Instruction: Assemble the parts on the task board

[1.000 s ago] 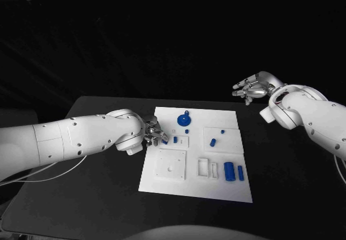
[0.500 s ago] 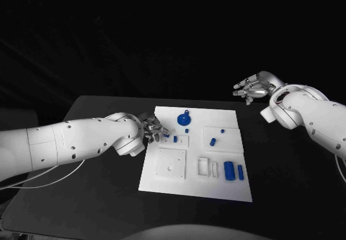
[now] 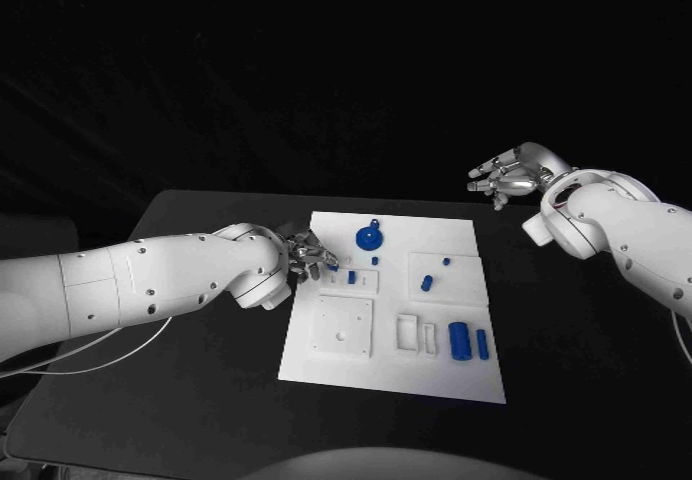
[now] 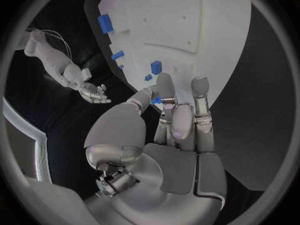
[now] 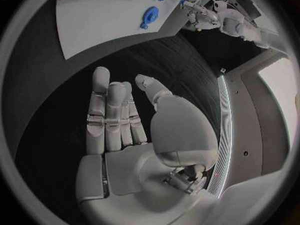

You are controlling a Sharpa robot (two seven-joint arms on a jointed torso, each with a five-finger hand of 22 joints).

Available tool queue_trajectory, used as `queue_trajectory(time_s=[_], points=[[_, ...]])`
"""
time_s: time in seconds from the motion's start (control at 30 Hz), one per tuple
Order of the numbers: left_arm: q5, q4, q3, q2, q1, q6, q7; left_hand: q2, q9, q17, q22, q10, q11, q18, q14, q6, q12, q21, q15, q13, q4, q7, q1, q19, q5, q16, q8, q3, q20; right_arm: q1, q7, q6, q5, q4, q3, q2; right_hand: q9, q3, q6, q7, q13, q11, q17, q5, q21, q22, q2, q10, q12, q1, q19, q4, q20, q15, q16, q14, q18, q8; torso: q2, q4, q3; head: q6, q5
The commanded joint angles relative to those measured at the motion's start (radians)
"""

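Fingertips of my left hand [image 3: 306, 256] pinch a small blue part [image 3: 333, 267] at the task board's [image 3: 433, 380] nine o'clock edge, so I seat it squarely while my right hand [image 3: 508, 176] hangs loosely open.

Task board: we count one [image 3: 433, 330]
Blue parts: we count at least seven; the smallest are hard to tell
Hands: we see two
Table: one [image 3: 188, 400]

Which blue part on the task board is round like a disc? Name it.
The blue disc part near the far edge of the task board, just beyond the left hand. The other blue parts are small blocks or long cylinders.
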Motion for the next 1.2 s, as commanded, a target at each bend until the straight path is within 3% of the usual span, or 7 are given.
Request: queue_trajectory(time_s=[0.03,0.43,1.2], points=[[-0.017,-0.004,0.0,0.005,0.0,-0.003,-0.011,0.001,0.111,-0.002,0.017,0.029,-0.033,0.009,0.0,0.167,0.0,0.007,-0.007,0.002,-0.007,-0.134,0.006,0.0,0.003,0.005,0.002,0.006,0.006,-0.001,0.007,0.009,0.001,-0.001,0.0,0.002,-0.001,-0.001,-0.004,0.004,-0.001,0.0,-0.001,0.006,-0.006,-0.001,-0.001,-0.001,-0.001,-0.01,0.03,0.006,-0.005,-0.002,-0.004,-0.005,-0.004,-0.003,0.0,-0.0002,-0.0003,-0.002,-0.001],[-0.03,-0.014,0.0,0.019,-0.014,0.024,-0.023,0.002,0.11,-0.003,0.017,0.028,-0.032,0.012,0.0,0.167,0.001,0.01,-0.005,0.007,-0.01,-0.134,0.006,0.0,0.004,0.005,0.001,0.006,0.009,-0.001,0.01,0.006,0.001,-0.001,0.0,0.005,-0.001,0.001,-0.004,0.003,-0.001,0.0,-0.001,0.007,-0.006,-0.003,-0.002,-0.001,0.0,-0.011,0.03,0.011,-0.005,-0.002,-0.004,-0.005,-0.004,-0.003,0.0,-0.0006,-0.0024,-0.005,-0.001],[-0.058,-0.022,0.0,0.02,-0.025,0.075,-0.048,0.002,0.117,-0.007,0.017,0.029,-0.027,0.016,0.0,0.17,0.002,0.012,-0.002,0.016,-0.014,-0.133,0.002,-0.003,0.011,0.005,0.003,0.006,0.013,-0.001,0.011,0.007,0.001,0.0,0.0,0.008,-0.001,0.001,-0.004,0.003,-0.001,0.0,-0.001,0.007,-0.006,-0.003,-0.002,-0.001,0.0,-0.011,0.03,0.011,-0.005,-0.002,-0.004,-0.005,-0.004,-0.003,0.0,0.0,-0.0016,-0.007,-0.001]])
